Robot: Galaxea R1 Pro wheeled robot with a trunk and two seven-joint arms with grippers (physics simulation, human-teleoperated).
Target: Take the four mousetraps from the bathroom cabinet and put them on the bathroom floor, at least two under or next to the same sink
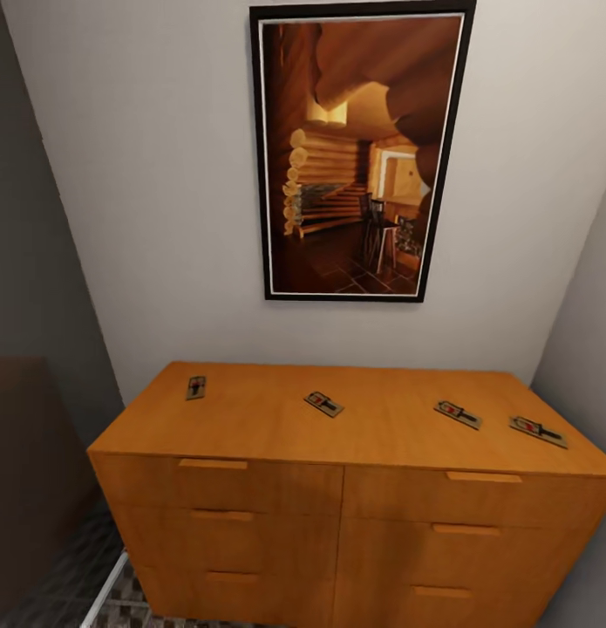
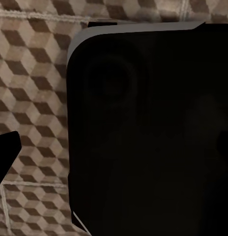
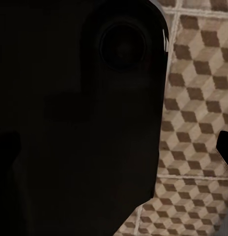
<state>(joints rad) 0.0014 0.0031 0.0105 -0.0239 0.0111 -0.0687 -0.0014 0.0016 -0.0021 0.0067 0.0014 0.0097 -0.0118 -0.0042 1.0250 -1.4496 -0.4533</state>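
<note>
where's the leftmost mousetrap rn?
Head view: the leftmost mousetrap lies on top of the cabinet, near its back left corner, apart from the next mousetrap to its right.

Four mousetraps are lying in a row on top of the cabinet [image 1: 355, 488], well apart: one [image 1: 195, 387] near its left edge, one [image 1: 323, 403] left of the middle, one [image 1: 458, 414] right of the middle, one [image 1: 538, 431] by the right edge. A framed picture [image 1: 359, 153] is hanging on the wall behind the cabinet. The cabinet is standing on the bathroom floor [image 2: 30, 98].
</note>
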